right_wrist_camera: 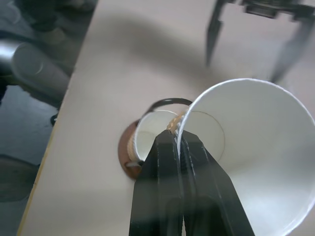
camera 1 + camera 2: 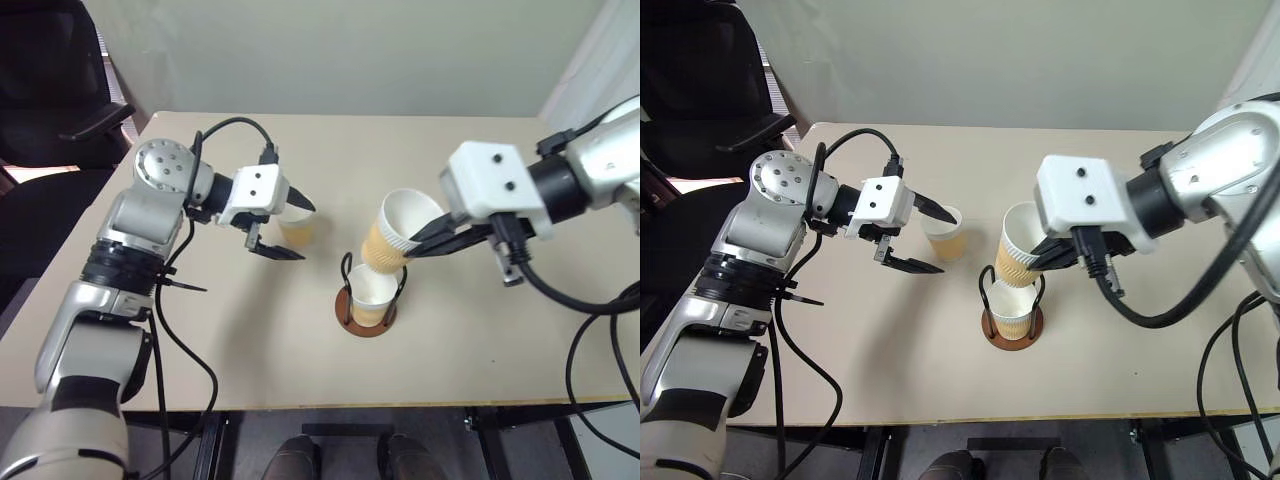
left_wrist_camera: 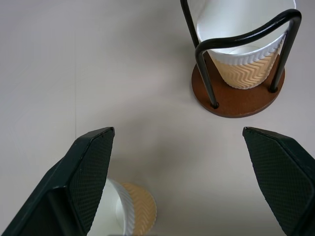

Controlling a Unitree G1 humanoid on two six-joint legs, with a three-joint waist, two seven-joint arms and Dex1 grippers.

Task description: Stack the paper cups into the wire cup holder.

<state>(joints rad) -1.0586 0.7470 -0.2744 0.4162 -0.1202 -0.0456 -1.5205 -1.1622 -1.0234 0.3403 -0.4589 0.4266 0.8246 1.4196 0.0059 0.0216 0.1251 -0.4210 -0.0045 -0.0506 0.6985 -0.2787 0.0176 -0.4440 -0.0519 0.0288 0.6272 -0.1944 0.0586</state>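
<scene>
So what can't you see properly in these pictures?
- Cup on the table, left wrist view: cut off by the picture's edge and partly behind a finger of the left hand.
- Wire cup holder, right wrist view: mostly behind the held cup and the right hand.
- Cup in the holder, head views: its bottom is not visible.

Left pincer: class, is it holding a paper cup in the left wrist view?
No. The left pincer stands wide open over bare table, with a paper cup beside one finger, ungripped.
</scene>
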